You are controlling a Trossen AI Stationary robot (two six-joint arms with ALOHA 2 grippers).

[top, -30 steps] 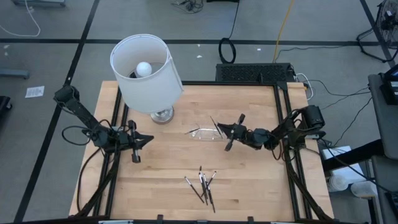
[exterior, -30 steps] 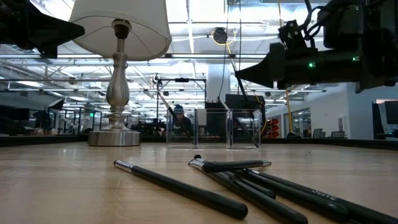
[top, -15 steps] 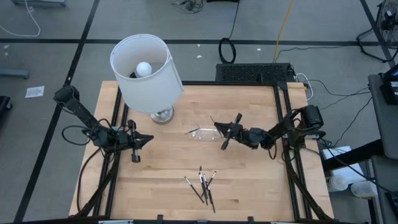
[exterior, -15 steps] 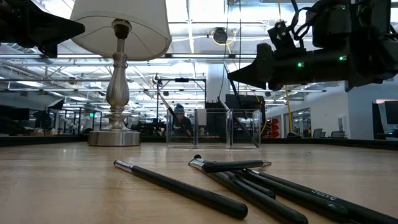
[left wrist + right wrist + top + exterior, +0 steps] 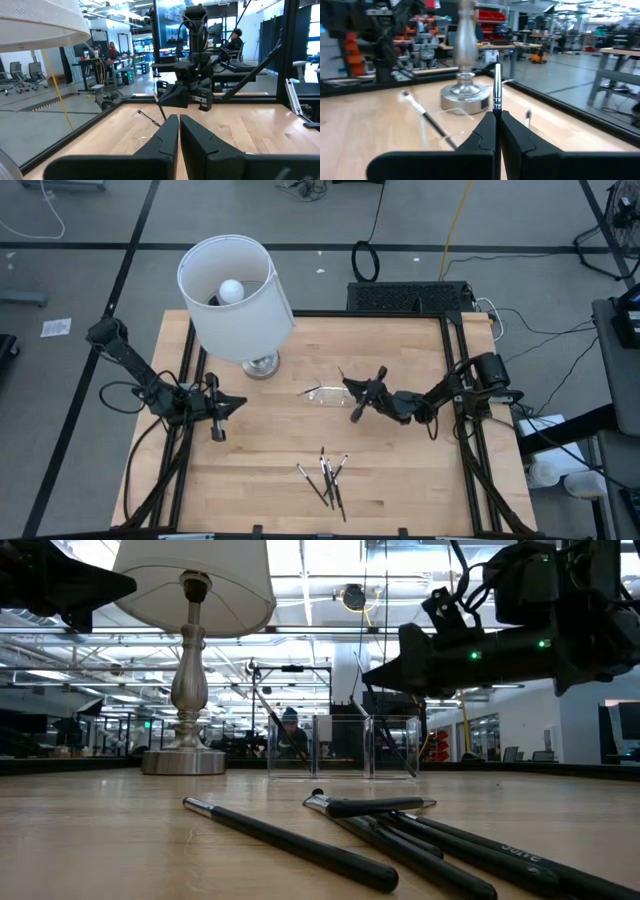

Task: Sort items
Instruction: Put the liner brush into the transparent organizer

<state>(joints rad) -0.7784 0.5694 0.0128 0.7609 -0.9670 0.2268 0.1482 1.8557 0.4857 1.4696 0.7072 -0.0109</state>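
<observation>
Several thin dark sticks with silvery ends (image 5: 326,476) lie in a loose pile on the wooden table near its front edge; they fill the foreground of the low view (image 5: 400,835). A small clear tray (image 5: 322,393) stands mid-table, and two sticks lean in it. My right gripper (image 5: 349,387) hovers just right of the tray, shut on one more stick (image 5: 496,86). My left gripper (image 5: 238,404) is shut and empty at the table's left side, its fingers pointing toward the tray. My right gripper pinches a dark stick between its two fingertips (image 5: 490,125), on the dark shaft just below the silvery band (image 5: 496,102). The fingers come about level from the table's right and lie across the stick. The stick is lifted clear of the table.
A white-shaded lamp (image 5: 235,295) stands on its silver base (image 5: 262,364) at the table's far left, close behind the tray. Black frame rails run along the table's left and right edges. Bare wood lies between the tray and the pile.
My right gripper has gone a little toward the table's left, toward the clear tray, still shut on the stick.
</observation>
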